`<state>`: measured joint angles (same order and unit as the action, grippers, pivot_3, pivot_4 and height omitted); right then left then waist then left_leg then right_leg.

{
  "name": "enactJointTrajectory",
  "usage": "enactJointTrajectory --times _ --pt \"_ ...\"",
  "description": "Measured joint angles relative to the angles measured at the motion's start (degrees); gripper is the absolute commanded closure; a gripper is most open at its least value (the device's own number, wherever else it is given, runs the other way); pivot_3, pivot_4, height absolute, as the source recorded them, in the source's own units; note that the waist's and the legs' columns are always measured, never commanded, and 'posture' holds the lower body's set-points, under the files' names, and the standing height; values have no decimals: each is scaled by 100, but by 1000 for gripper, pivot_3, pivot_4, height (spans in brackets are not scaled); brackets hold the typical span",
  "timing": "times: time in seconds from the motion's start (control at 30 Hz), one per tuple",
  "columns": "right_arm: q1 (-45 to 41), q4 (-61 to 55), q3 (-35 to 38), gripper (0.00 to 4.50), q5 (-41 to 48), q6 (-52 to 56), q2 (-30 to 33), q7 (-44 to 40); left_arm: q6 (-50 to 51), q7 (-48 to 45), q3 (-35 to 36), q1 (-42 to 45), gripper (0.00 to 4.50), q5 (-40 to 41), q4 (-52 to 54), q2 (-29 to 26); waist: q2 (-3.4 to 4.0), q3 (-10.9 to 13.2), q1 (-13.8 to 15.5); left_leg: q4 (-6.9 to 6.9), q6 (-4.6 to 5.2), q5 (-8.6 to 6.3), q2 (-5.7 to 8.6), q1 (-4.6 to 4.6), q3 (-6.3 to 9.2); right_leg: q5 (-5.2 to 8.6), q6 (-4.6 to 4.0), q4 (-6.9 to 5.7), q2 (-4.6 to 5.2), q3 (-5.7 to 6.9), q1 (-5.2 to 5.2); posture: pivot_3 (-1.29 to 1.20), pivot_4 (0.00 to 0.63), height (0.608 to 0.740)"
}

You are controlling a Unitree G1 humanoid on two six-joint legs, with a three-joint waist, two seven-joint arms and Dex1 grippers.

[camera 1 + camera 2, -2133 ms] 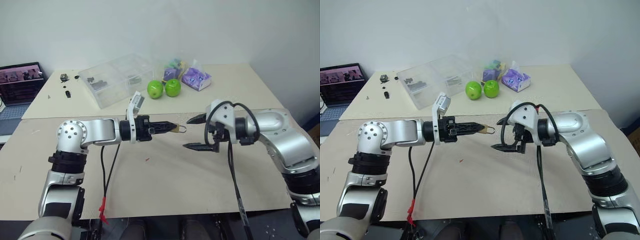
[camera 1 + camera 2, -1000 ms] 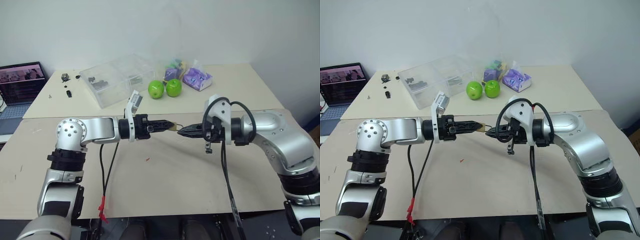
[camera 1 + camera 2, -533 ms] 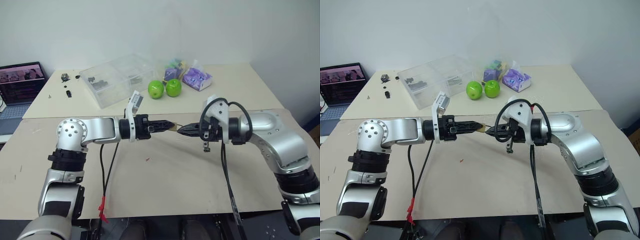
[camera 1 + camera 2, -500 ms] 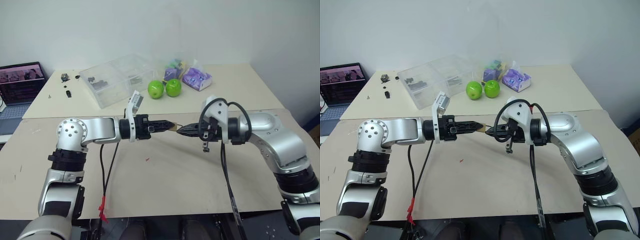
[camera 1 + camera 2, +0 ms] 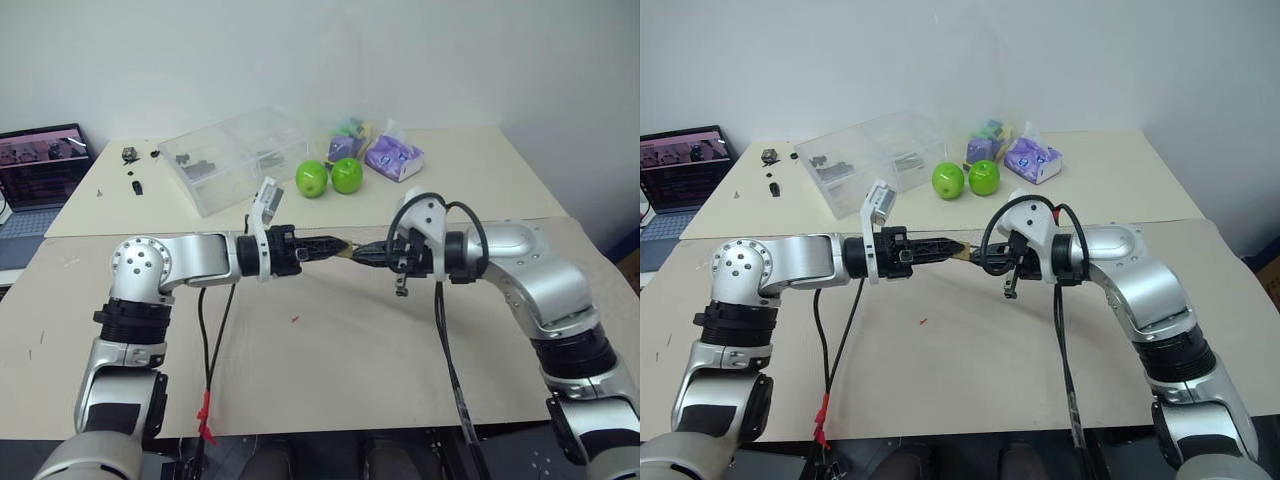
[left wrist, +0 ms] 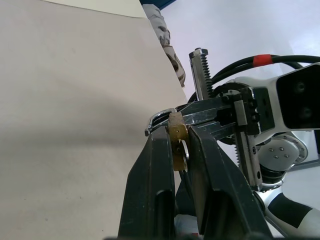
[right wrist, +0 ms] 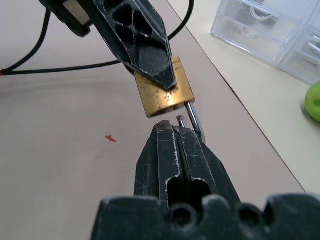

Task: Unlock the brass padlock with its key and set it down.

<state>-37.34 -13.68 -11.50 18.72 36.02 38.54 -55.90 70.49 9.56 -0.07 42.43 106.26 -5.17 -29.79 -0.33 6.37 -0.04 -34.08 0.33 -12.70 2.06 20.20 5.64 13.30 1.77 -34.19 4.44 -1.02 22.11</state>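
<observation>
Up above the table (image 5: pixel 330 350), the left gripper (image 7: pixel 165 80) pinches the padlock (image 7: pixel 165 95) between its 2 fingers, shackle toward the right gripper (image 7: pixel 172 132), whose closed tips sit just beside the lock body, holding nothing I can make out.

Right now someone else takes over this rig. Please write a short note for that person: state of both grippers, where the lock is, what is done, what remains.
Left gripper: fingers shut on the brass padlock, held in the air above the table.
Right gripper: fingers shut, tips right at the padlock's shackle end. A thin metal piece shows at the tips; whether it is the key cannot be told.
Done: padlock lifted, both grippers brought together.
Left: shackle looks already released; set the padlock down on the table.
</observation>
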Motion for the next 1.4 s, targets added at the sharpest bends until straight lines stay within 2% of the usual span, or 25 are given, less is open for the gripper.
enactJointTrajectory --times 0.63,0.8,0.97,1.13,1.33,1.4 --pt "294 593 87 4458 -182 -344 24 -61 -59 111 -12 -75 4464 196 104 -96 0 0 -13 1 -6 4 1 0 -4 -1 -1 -1 0 -1 0 0 150 740" --pt "305 699 138 4458 -196 -430 225 -181 -36 21 -10 -95 4464 110 118 -303 0 0 -13 1 -6 4 1 0 -6 -1 -1 -1 0 -1 0 0 150 740" --pt "302 890 213 4458 -242 -547 462 -317 99 -288 -17 -236 4464 -354 125 -441 0 0 -18 1 -5 3 1 -1 -34 -1 -1 2 -2 0 -1 0 150 740" --pt "66 1253 519 4458 -249 -572 749 -442 289 -828 -193 -671 4464 -1306 295 -517 1 0 -32 4 -5 3 -1 -1 -47 -1 -2 4 -3 -2 0 0 150 740" --pt "15 687 838 4458 616 248 852 -870 349 -1281 -93 -676 4464 -1713 294 -439 1 0 -30 5 -1 1 -5 1 -46 -1 -3 5 -1 0 -2 0 150 740" --pt "56 456 844 3904 880 572 909 -974 359 -1367 -32 -638 4464 -1730 290 -422 -1 1 -28 1 0 0 -4 4 -45 -1 -3 5 1 0 -2 0 150 740"
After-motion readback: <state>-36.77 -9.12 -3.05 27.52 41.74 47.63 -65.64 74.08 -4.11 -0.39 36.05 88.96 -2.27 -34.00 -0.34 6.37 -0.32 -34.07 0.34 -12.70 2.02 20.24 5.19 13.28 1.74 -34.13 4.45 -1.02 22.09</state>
